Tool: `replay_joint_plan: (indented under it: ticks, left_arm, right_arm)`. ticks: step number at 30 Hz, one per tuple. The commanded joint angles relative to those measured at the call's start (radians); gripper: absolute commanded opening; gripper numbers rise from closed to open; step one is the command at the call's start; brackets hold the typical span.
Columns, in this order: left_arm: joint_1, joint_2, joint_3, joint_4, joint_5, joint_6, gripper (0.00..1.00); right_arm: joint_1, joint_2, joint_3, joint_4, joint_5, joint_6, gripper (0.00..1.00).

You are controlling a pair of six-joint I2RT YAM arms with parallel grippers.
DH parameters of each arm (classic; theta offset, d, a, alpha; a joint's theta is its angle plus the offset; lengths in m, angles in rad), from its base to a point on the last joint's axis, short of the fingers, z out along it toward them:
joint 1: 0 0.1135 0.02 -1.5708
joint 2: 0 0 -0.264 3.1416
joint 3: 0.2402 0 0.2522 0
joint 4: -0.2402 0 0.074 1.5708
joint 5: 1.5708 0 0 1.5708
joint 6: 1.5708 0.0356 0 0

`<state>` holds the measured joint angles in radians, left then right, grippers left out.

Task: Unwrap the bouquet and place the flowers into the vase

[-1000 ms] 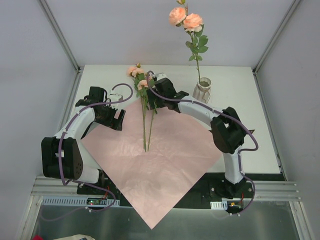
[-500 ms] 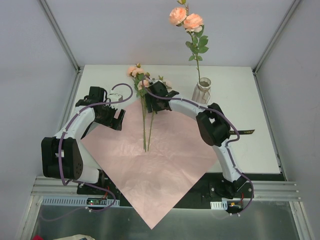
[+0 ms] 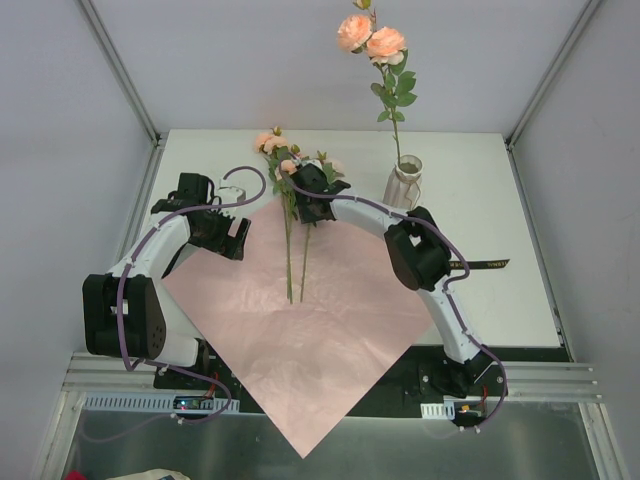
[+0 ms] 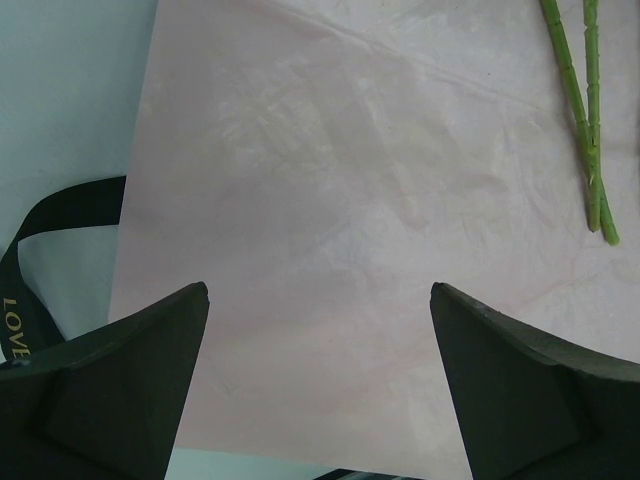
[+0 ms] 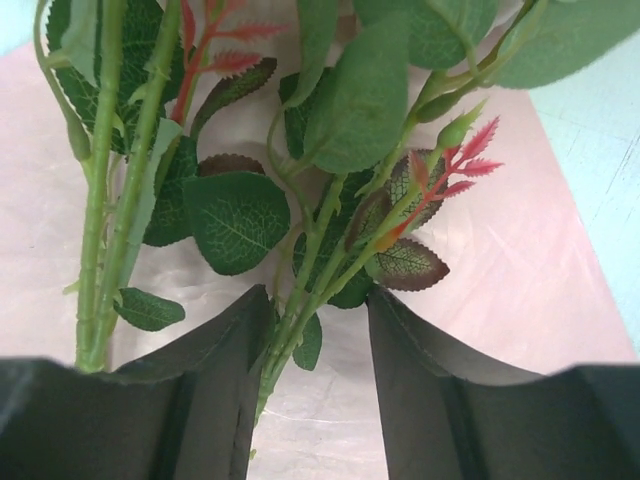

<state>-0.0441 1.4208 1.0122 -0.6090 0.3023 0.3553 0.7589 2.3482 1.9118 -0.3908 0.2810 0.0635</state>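
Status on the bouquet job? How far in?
Done: the pink paper lies flat and open, the black ribbon is off, and one rose stem stands in the vase. In hand: the right gripper straddles a leafy stem on the paper, jaws not clamped yet. Left: that stem and the two other stems beside it go into the vase. The left gripper hangs open, holding nothing.

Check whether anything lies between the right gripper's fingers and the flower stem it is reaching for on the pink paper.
Nothing visible does. In the right wrist view the stem lies between the open fingers of the right gripper, with only its own leaves crowding around, and the pink paper beneath.
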Motion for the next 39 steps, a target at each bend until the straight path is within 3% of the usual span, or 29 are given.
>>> replay_joint_plan:
  ticks: [1, 6, 10, 13, 24, 30, 39]
  left_arm:
    - [0.006, -0.017, -0.006, -0.001, -0.019, 0.016, 0.93]
    - [0.006, -0.029, -0.009, -0.001, -0.029, 0.025, 0.93]
    - [0.006, -0.034, -0.011, -0.003, -0.034, 0.028, 0.93]
    - [0.006, -0.043, -0.011, -0.005, -0.035, 0.028, 0.93]
    - [0.006, -0.066, 0.008, -0.024, -0.037, 0.027, 0.93]
    - [0.006, -0.072, 0.011, -0.029, -0.043, 0.013, 0.93]
    - [0.032, -0.054, 0.054, -0.037, -0.049, -0.056, 0.99]
  right_arm:
    - [0.013, 0.013, 0.065, -0.033, 0.046, 0.009, 0.43]
    - [0.008, 0.01, 0.067, -0.031, 0.052, 0.016, 0.31]
    - [-0.001, -0.019, 0.053, -0.028, 0.057, 0.032, 0.1]
    - [-0.02, -0.064, 0.015, -0.013, 0.047, 0.067, 0.01]
    - [-0.061, -0.351, -0.21, 0.214, 0.009, 0.056, 0.01]
    - [-0.053, -0.513, -0.292, 0.386, -0.129, -0.057, 0.01]
    - [-0.007, -0.809, -0.41, 0.682, -0.255, -0.37, 0.01]
